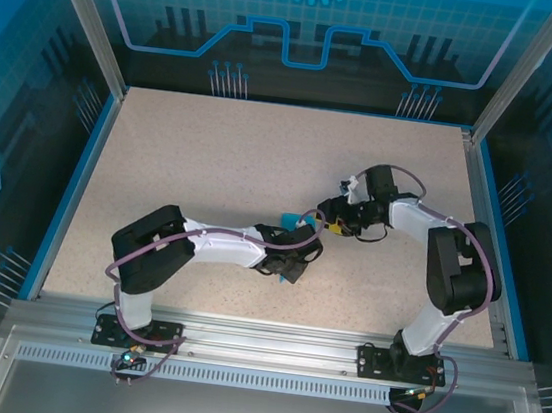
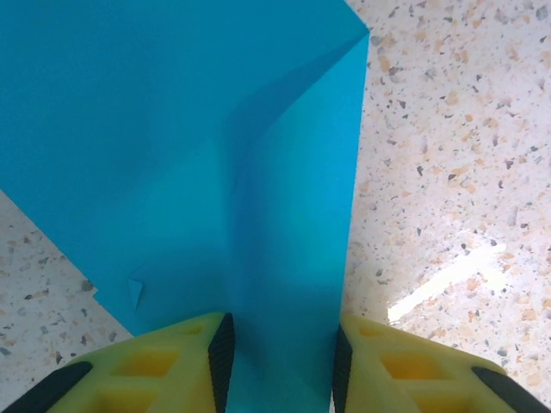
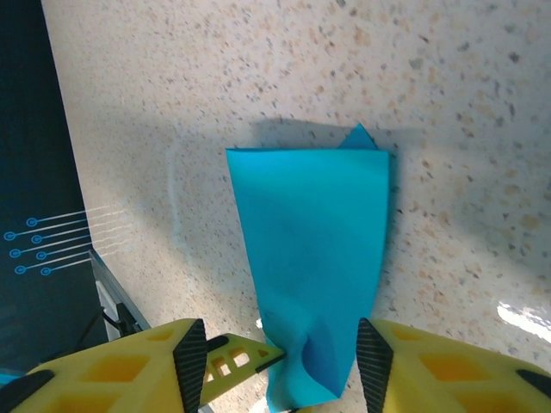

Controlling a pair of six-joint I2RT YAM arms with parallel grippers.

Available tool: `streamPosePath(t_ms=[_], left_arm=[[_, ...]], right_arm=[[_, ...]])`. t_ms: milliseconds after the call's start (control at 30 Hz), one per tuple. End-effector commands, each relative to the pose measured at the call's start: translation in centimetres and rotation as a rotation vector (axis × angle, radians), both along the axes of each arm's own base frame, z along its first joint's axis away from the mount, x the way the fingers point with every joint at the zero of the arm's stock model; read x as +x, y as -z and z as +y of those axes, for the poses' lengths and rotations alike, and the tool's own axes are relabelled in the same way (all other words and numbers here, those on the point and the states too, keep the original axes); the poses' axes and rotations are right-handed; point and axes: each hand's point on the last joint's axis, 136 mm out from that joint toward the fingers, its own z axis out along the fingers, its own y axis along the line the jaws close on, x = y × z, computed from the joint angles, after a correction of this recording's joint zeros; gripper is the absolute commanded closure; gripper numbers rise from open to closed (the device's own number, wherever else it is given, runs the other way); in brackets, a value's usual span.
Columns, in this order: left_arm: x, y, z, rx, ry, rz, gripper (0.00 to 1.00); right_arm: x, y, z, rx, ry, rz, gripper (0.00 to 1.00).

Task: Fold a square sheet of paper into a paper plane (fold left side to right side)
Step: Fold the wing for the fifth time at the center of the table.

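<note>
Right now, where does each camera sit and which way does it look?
Top external: above and behind the arms, looking down on the table; both arms show, left gripper and right gripper meeting at the blue paper.
Left wrist: on the left arm, looking along its yellow fingers at the paper between them.
Right wrist: on the right arm, looking past its yellow fingers at the folded paper.
Shared: both wrist views show that paper on the speckled table.

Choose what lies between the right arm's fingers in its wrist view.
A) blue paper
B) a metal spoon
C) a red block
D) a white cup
A: the folded blue paper lies on the speckled table, and its near end sits in the gap between the yellow right fingers, which stand apart from it.
</note>
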Motion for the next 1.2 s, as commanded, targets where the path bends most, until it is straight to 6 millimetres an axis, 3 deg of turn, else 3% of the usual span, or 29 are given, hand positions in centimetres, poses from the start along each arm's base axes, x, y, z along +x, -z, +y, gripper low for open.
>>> streamPosePath(t_ms=[0, 333, 433, 533, 667, 800, 933, 1167], left_arm=[[-0.2, -0.4, 0.8, -0.002, -0.012, 0.005, 0.62], [-0.2, -0.4, 0.9, -0.003, -0.013, 0.003, 0.62], [-0.2, -0.5, 0.9, -0.006, -0.013, 0.001, 0.62], [-0.1, -0.9, 0.9, -0.015, -0.010, -0.008, 0.59], [-0.3, -2.0, 0.9, -0.025, 0.004, -0.023, 0.52], [-0.6, -3.6, 1.3, -0.004, 0.010, -0.069, 0.41], [-1.7, -4.4, 1.0, 0.070, 0.037, -0.113, 0.37], [-2.9, -3.0, 0.3, 0.160, 0.027, -0.103, 0.40]], right_arm=[[-1.4, 1.3, 0.0, 0.023, 0.007, 0.088, 0.45], [-2.6, 3.6, 1.8, 0.038, -0.001, 0.193, 0.45], [-2.7, 3.8, 2.3, 0.051, -0.004, 0.203, 0.51], [-2.7, 3.5, 2.6, 0.057, -0.009, 0.204, 0.63], [-2.7, 3.1, 2.6, 0.056, -0.007, 0.202, 0.85], [-2.7, 2.6, 2.6, 0.054, -0.009, 0.197, 0.96], [-2.7, 2.4, 2.6, 0.050, -0.011, 0.194, 0.98], [-2.8, 2.6, 2.6, 0.045, -0.012, 0.201, 0.98]])
